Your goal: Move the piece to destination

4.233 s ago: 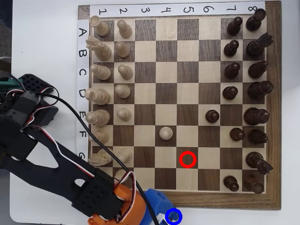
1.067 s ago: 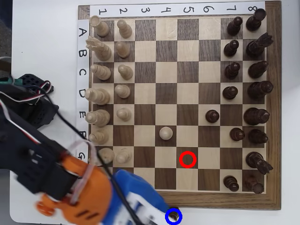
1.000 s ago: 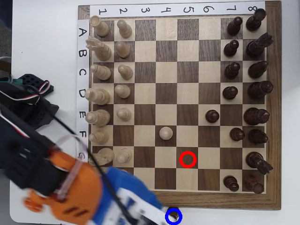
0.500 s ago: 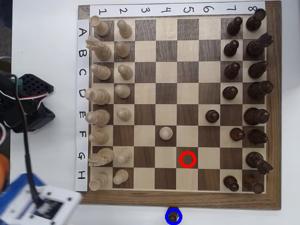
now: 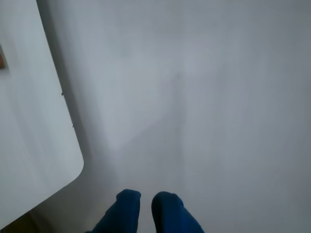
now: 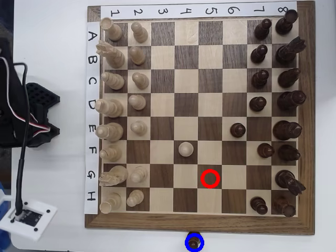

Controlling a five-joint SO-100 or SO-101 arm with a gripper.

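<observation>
Below the board's near edge in the overhead view, the piece (image 6: 195, 242), a small dark-brown pawn with a round head, stands inside the destination (image 6: 187, 247), a bright-blue ring on the white table (image 6: 63, 52). The ring sits just off the wooden frame of the chessboard (image 6: 157, 223), roughly under column 4–5, at the bottom edge of the picture.

On the board, a red ring (image 6: 203, 184) marks an empty square in row G, column 5. Cream pieces fill columns 1 and 2; one cream pawn (image 6: 185, 149) stands forward in row F, column 4. Dark pieces fill columns 7 and 8; one dark pawn (image 6: 238, 129) stands forward in row E, column 6.

Left of the board in the overhead view: the arm's black base (image 6: 29, 113) with wires, and a small white mount (image 6: 26, 218) with a black cable running up from it.

Wrist view: the gripper (image 5: 146, 198) shows as two blue fingertips (image 5: 127, 201) at the bottom edge, a narrow gap between them, nothing held. They point at a blank grey-white surface. A white panel with a rounded corner (image 5: 34, 136) fills the left side. Neither board nor pawn appears in this view.
</observation>
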